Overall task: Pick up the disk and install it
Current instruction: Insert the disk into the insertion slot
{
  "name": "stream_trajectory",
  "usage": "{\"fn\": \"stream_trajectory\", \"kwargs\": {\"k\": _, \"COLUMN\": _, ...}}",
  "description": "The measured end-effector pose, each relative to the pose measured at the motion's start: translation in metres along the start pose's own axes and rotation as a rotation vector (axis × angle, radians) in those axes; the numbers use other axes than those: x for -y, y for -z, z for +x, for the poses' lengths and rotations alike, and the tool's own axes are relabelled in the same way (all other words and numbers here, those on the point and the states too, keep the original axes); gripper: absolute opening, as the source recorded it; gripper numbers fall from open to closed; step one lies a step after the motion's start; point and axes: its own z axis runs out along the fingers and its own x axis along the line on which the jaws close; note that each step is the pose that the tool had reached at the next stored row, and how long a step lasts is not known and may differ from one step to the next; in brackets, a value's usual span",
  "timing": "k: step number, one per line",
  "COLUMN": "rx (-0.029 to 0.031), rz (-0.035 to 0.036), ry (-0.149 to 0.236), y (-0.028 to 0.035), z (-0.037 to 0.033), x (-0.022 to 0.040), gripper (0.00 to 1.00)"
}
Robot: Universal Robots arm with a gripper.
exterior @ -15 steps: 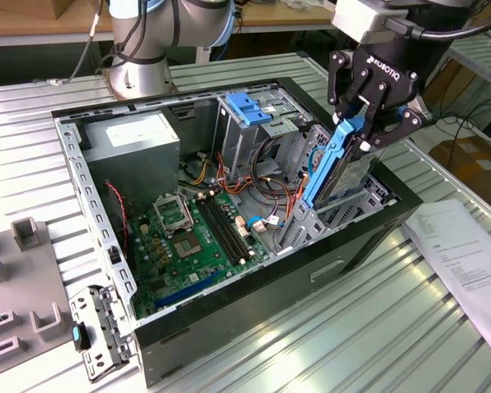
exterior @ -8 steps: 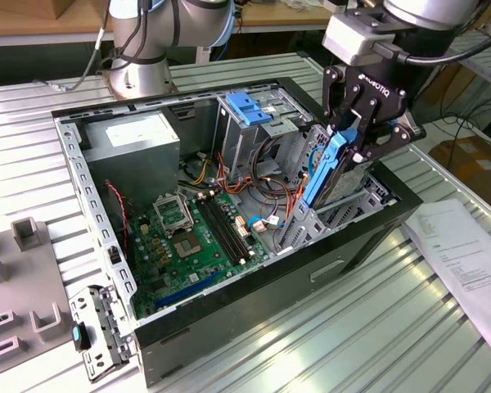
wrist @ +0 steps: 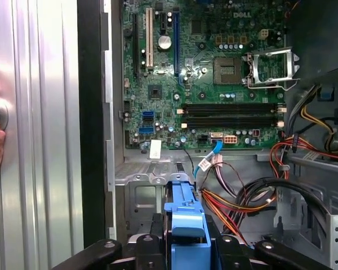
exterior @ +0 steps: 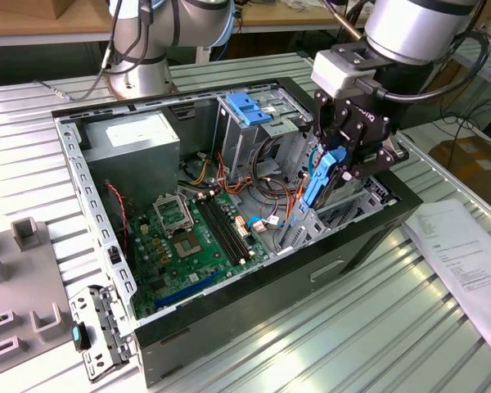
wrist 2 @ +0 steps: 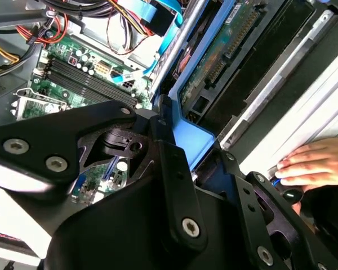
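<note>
Gripper clamped tight on disk, pinching it btwn fingers. Disk hangs on end under my wrist, long axis near vert., blue rail twd circuit board. Low end just above metal bay at case corner, exterior view's right. Touching bay or not: can't tell.

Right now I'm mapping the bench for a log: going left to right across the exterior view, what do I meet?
Grey fixture → power supply → blue cage bracket → disk, held in the jaws → paper sheet.
</note>
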Motion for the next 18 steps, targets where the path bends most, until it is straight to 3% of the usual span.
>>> {"fn": "stream_trajectory", "kwargs": {"k": 6, "rx": 0.0002, "rz": 0.0000, "ry": 0.000, "y": -0.0125, "z": -0.0001, "x": -0.0002, "gripper": 0.37}}
{"fn": "stream_trajectory", "kwargs": {"k": 18, "rx": 0.0000, "rz": 0.0000, "ry": 0.000, "y": -0.0131, "z": -0.0001, "x": -0.0003, "gripper": 0.37}}
